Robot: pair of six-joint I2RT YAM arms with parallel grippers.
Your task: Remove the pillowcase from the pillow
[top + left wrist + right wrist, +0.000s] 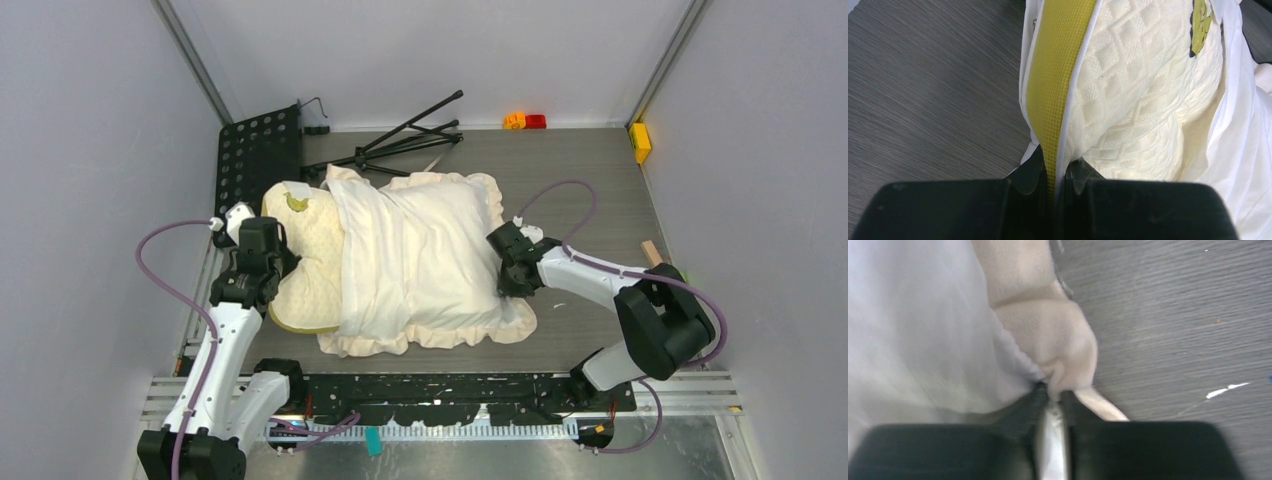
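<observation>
**Pillowcase partly off, both tools clamped on fabric**

We find the pillowcase [425, 255] lying wrinkled across the middle of the counter [590, 170], its frilled border spread along the near and right sides. It covers the right part of the pillow [300, 270]. The pillow's left part sticks out bare: quilted, pale yellow, with an olive tag [296, 202] near its far corner.

The left tool [1053, 172] is closed on the pillow's yellow-green edge band [1060, 75]. In the left wrist view we see the band run straight down between the two fingers, with bare counter to its left. The right tool [1052, 396] sits at the pillowcase's right side and pinches a fold of the frill, its fingers nearly together with cloth between them. That view is blurred, so we cannot tell how deep the cloth goes.

Farther out, a folded black stand [405, 140] lies just beyond the pillow's far edge, beside a perforated black panel [258, 155] at the far left. An orange and red toy [525, 121] rests against the back wall, and a yellow block [640, 142] sits in the far right corner.
</observation>
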